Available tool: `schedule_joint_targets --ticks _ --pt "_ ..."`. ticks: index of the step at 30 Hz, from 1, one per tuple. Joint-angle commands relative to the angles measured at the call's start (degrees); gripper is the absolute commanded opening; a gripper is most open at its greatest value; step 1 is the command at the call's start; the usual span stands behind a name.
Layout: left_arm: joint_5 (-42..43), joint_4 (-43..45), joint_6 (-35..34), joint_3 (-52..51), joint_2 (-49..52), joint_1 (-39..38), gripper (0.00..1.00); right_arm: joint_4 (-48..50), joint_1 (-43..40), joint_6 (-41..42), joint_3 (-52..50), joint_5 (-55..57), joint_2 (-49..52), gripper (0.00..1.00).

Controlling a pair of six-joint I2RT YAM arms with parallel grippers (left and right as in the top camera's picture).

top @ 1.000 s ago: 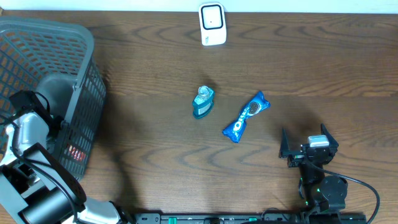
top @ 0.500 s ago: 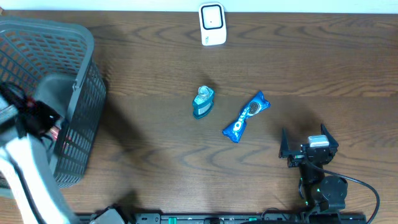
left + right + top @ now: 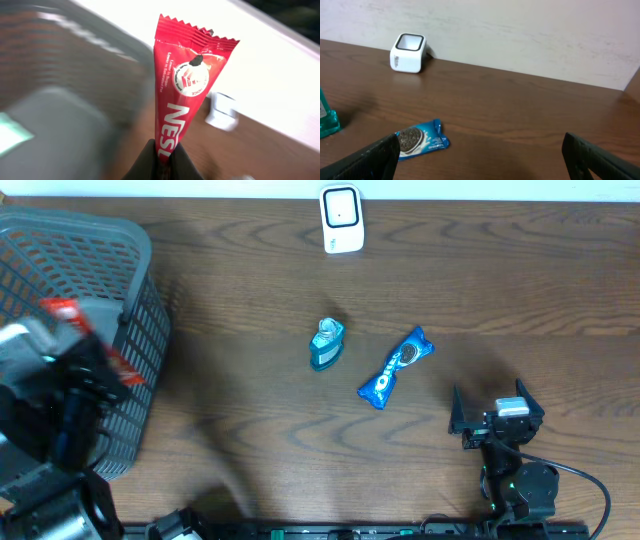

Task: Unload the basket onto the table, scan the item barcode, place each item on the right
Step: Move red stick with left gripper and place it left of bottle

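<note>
The left end effector [image 3: 162,159], clamped on the middle of the upright red packet [image 3: 186,90] over the basket [image 3: 70,240] at frame left, has the scanner [image 3: 341,220] toward the upper centre; the right end effector [image 3: 488,402] sits spread apart.

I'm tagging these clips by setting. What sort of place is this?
Most likely a mock shop checkout on a wooden table: a small white scanner stands at the far edge, a grey shopping basket sits at the left, and the left claw holds a red sachet. An Oreo pack lies mid-table.
</note>
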Motion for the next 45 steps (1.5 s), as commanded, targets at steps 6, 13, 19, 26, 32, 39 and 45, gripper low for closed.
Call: schedule_joint_targets --ticks 6,13,19,26,32,39,45 --pt "0.42 -1.95 -2.08 -4.04 6.21 -19.47 0.07 -0.24 -0.20 0.44 -0.04 0.09 -0.35 0.99" --pt "-20.72 -1.14 -6.69 -10.25 22.01 -36.41 0.07 -0.24 -0.20 0.44 -0.04 0.09 -0.35 0.99" --pt "-23.91 6.03 -9.14 -11.28 37.16 -44.50 0.07 -0.24 -0.20 0.44 -0.04 0.09 -0.31 0.99" --pt "-29.38 11.21 -12.52 -11.28 50.45 -45.38 0.07 -0.24 -0.20 0.44 -0.04 0.09 -0.31 0.99" --pt "-31.82 11.69 -12.48 -11.28 55.15 -45.38 0.07 -0.24 -0.20 0.44 -0.04 0.09 -0.31 0.99" --pt "-33.68 11.96 -12.24 -11.28 55.41 -45.35 0.38 -0.24 -0.20 0.44 -0.04 0.09 -0.31 0.99" --pt "-36.92 11.91 -10.71 -10.62 53.44 -45.31 0.86 -0.24 -0.20 0.44 -0.04 0.09 -0.31 0.99"
